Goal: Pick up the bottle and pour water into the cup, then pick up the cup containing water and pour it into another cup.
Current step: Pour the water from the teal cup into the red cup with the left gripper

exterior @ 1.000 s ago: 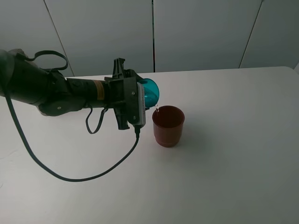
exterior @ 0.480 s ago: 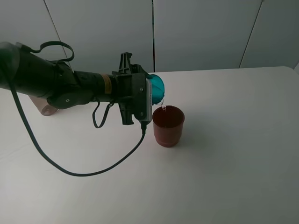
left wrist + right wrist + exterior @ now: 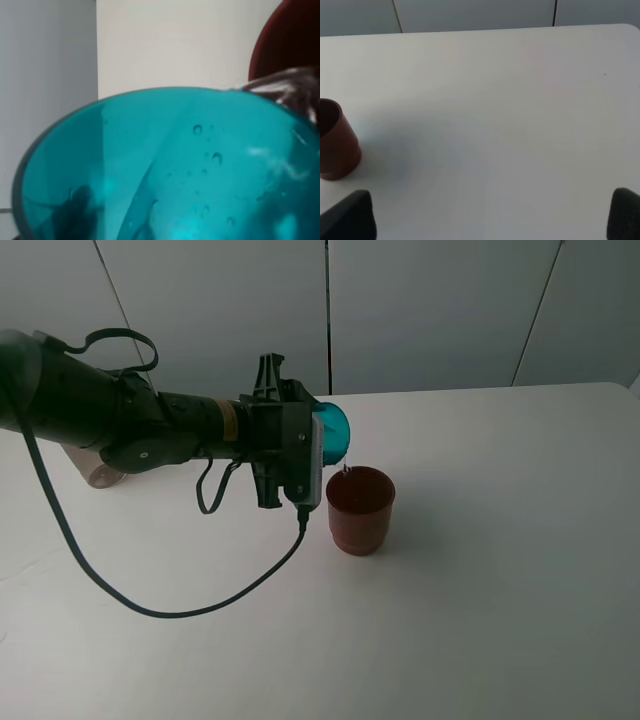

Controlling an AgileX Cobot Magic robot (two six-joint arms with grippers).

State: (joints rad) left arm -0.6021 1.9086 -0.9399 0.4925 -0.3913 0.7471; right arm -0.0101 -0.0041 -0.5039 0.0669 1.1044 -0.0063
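The small translucent teal-blue plastic tumbler (image 3: 334, 434) is held above the table, tipped well over on its side. Its mouth faces right and downward, just above the near rim of the stout dark red plastic cup (image 3: 360, 510). A thin thread of water (image 3: 345, 472) falls from the tumbler's lip into the red cup. In my left wrist view the tumbler (image 3: 165, 170) fills most of the picture, droplets clinging to its wall. Water (image 3: 285, 85) slides over its edge toward the red cup (image 3: 292, 45) beyond.

The left gripper (image 3: 320, 436) is clamped on the tumbler. Its fingers are hidden behind the white wrist camera block (image 3: 306, 462), so I read the grip from the tumbler hanging at the arm's end. The black left arm (image 3: 130, 425) reaches in level from the left of the high view. A black cable (image 3: 150, 610) loops down from it onto the white table (image 3: 500, 590).

The red cup stands upright near the middle of the table, apart from everything but the falling water. My right wrist view shows it (image 3: 335, 145) well off to one side. The right gripper (image 3: 487, 220) has its dark fingers (image 3: 350, 215) spread wide with nothing between them. A grey panelled wall (image 3: 450, 310) closes the scene behind.
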